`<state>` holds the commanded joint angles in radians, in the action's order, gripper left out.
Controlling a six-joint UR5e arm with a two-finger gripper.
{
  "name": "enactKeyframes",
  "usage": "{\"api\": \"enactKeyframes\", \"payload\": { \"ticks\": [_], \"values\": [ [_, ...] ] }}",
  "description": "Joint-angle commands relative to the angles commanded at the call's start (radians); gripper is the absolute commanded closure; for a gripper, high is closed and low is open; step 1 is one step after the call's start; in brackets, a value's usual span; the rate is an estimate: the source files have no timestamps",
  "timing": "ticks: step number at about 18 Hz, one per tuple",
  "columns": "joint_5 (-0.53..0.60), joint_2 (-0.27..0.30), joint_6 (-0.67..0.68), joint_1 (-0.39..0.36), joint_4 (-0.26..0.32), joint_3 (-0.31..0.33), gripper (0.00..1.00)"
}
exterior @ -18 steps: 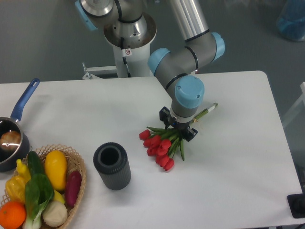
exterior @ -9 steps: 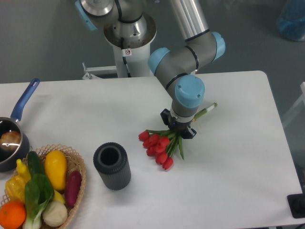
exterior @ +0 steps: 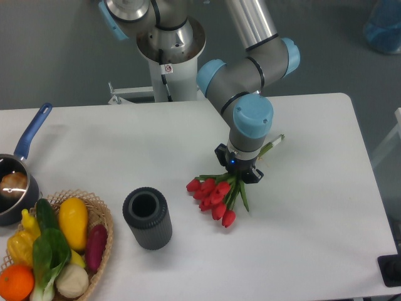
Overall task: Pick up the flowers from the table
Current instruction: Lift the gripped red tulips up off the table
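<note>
Where the arm's blue-capped wrist points straight down over the white bench (exterior: 313, 207), the end effector (exterior: 239, 172) sits directly on the bundled stems of the flowers (exterior: 216, 194), and its dark body covers the fingers, so the exact finger spacing cannot be read; it appears clenched on the stems. Red tulip buds fan out below and to the left of the end effector, with green leaves trailing just beneath it. Pale stem ends project up and to the right from behind the wrist. Whether the buds touch the bench or hang just above it cannot be determined from this view. Left of the end effector and somewhat lower stands a dark ribbed cylinder (exterior: 147, 219), upright, open end up, apart from the flowers. Far to the left, at the lower corner, a wicker basket (exterior: 100, 216) holds assorted produce. Above the basket, at the left edge, rests a dark saucepan (exterior: 12, 194) with a blue handle.
</note>
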<state>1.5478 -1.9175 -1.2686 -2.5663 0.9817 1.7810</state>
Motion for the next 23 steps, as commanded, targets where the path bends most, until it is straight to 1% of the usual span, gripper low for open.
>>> {"api": "enactKeyframes", "payload": {
  "ticks": [3,6,12,14,16,18,21,23],
  "values": [
    [-0.008,0.011,0.000,-0.002,0.000,-0.017,0.68],
    [-0.047,0.028,0.002,-0.006,0.000,-0.037,0.68],
    [-0.084,0.048,0.002,-0.018,0.000,-0.058,0.68],
    [-0.136,0.057,0.002,-0.035,-0.002,-0.069,0.68],
    [-0.227,0.074,0.002,-0.067,0.000,-0.092,0.68],
    [-0.253,0.086,0.002,-0.084,-0.002,-0.095,0.68],
    [-0.348,0.092,0.003,-0.107,-0.003,-0.113,0.68],
    [-0.370,0.101,0.008,-0.123,-0.003,-0.126,0.68]
  ]
}}
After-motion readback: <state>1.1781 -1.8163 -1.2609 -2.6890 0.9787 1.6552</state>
